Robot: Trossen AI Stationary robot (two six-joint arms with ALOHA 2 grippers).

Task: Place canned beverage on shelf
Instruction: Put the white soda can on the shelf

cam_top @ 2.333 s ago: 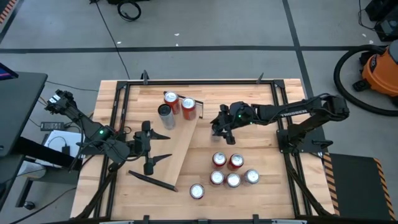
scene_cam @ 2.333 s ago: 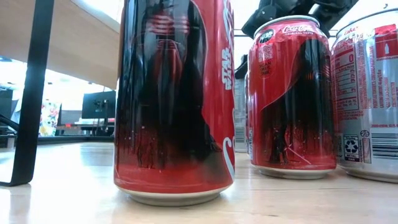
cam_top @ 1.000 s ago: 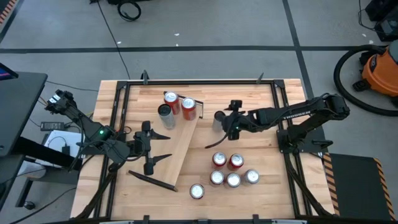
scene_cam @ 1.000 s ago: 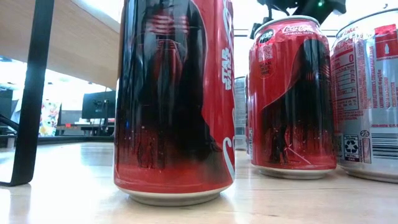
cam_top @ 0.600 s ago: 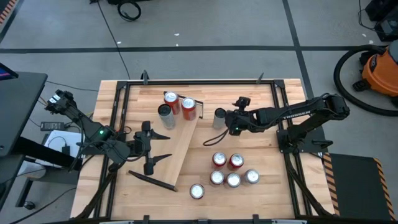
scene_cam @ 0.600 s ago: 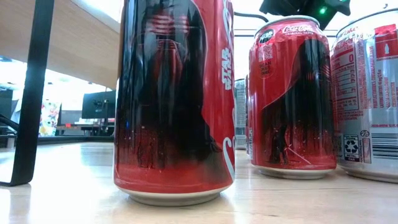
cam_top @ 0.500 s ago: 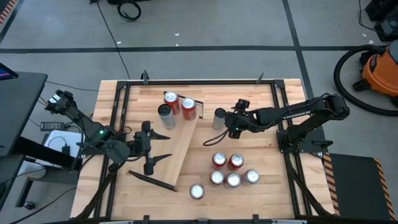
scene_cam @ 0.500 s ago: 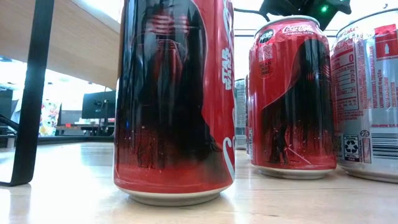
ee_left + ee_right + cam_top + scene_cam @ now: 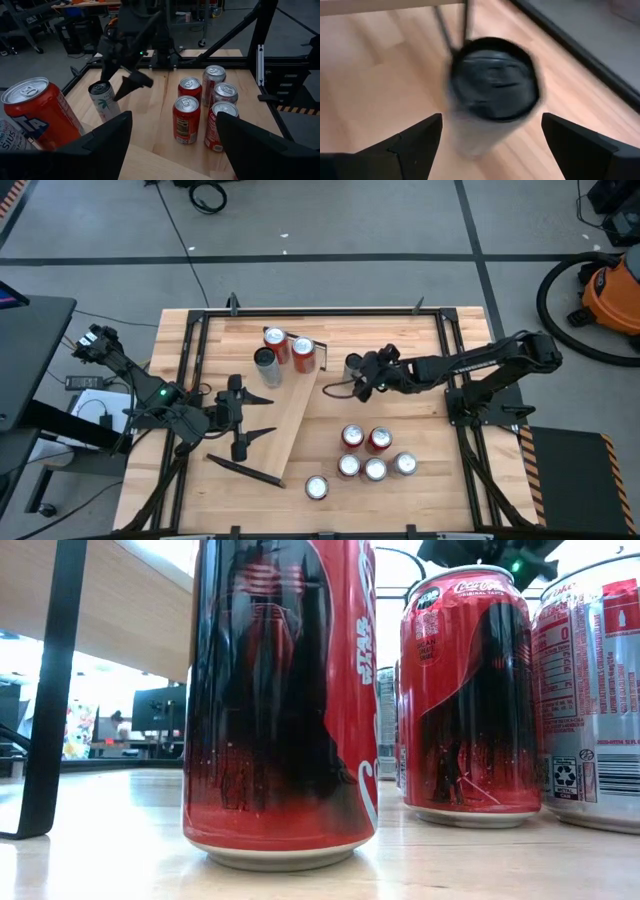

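Pale wood shelf: long rectangular plank [image 9: 290,415] with a thin dark bar at each short end, standing slantwise on black legs above the slatted wooden table [image 9: 420,340]; two red cans and one silver can [image 9: 265,366] already stand at its far end.
Target can: slim silver beverage can with a dark top [image 9: 352,369], upright on the table just beside the shelf's far right corner; the right wrist view looks down on its lid [image 9: 492,80].
Right jaws: right gripper [image 9: 358,385] hovers over that can, spread wide to either side of it and gripping nothing.
Left jaws: left gripper [image 9: 238,418] waits near the shelf's left side, also spread wide and empty.
Remaining stock: cluster of red and silver cans [image 9: 374,453] near the table's front, plus one lone can [image 9: 317,487].
Step in hand: judged as lining up on the silver can before the grasp.
Next move: probably lower around the can's body, clench, lift, then carry it across to a bare stretch of plank without knocking the standing three.
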